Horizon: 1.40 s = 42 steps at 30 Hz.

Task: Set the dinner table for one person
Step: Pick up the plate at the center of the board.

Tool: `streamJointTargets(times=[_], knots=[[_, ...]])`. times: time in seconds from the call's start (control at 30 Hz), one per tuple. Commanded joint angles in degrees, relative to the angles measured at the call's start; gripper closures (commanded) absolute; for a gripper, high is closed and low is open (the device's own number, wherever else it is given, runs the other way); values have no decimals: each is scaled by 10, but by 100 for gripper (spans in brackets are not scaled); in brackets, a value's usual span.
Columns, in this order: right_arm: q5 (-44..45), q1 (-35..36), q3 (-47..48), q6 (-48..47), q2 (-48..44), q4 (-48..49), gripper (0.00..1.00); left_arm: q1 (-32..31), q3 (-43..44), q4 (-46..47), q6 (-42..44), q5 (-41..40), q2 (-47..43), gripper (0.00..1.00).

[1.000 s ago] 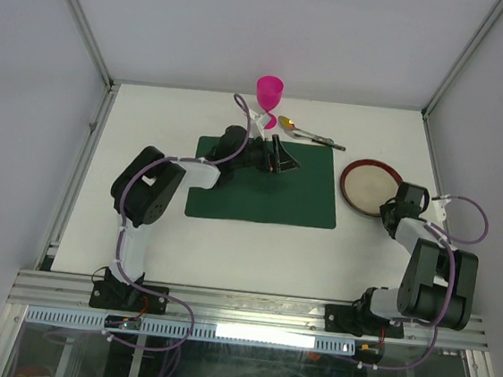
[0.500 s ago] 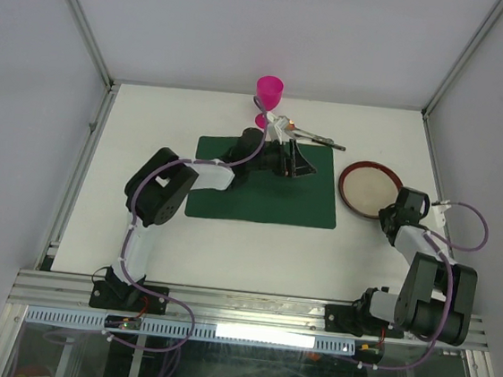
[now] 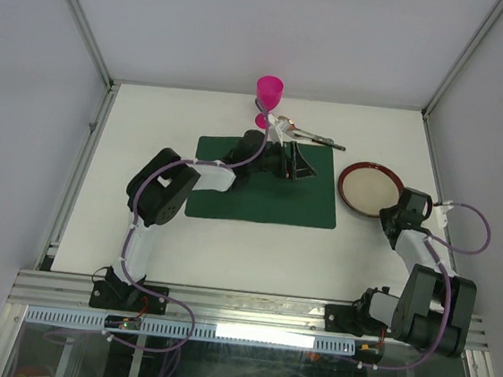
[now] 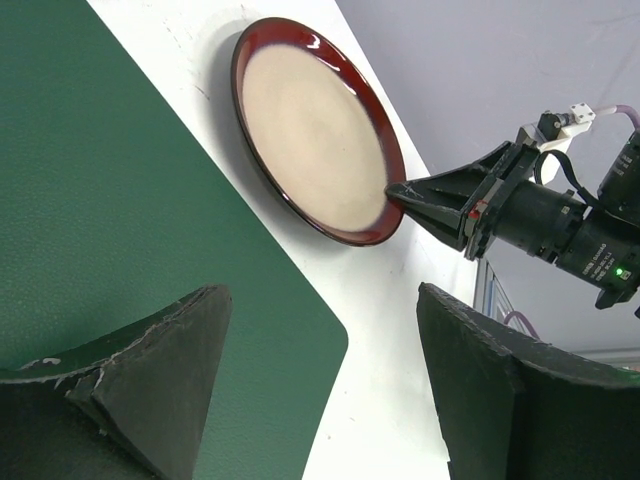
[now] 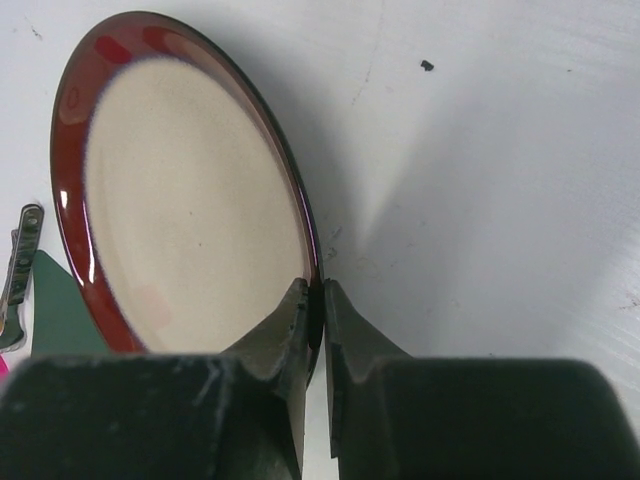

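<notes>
Over to the right arm: its end effector (image 5: 312,290) is pinched down narrow on the near rim of the round plate with the dark red border and cream centre (image 5: 190,200), one finger on each side of the edge. From above, that plate (image 3: 370,188) is tilted over the large white matte rectangular surface with aluminium rails (image 3: 151,115), just off the right side of the dark green rectangular placemat (image 3: 260,194) and not touching it. The surface fills the whole work area, with both arm bases at its near edge and every item on it.

The left end effector (image 3: 290,163) hangs over the far part of the placemat, fingers spread wide and holding nothing. Its wrist camera looks past both dark fingers to the mat's rounded corner and on to the plate. Beyond the mat's far edge stands a bright pink plastic goblet (image 3: 269,91), and a metal spoon (image 3: 320,140) lies just to its right.
</notes>
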Motion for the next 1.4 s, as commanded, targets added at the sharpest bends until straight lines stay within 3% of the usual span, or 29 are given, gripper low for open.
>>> streamJointTargets(times=[0.0,0.77,1.37], knots=[[-37,-3,-1,-6,-19,31,100,-5,-8,21,8,3,-12,23],[-107,-2,-14,-15,-54,53,100,-6,-35,44,4,-3,-1,24],[-121,-2,-12,-31,-54,52,100,-7,-51,80,-17,-21,66,27]])
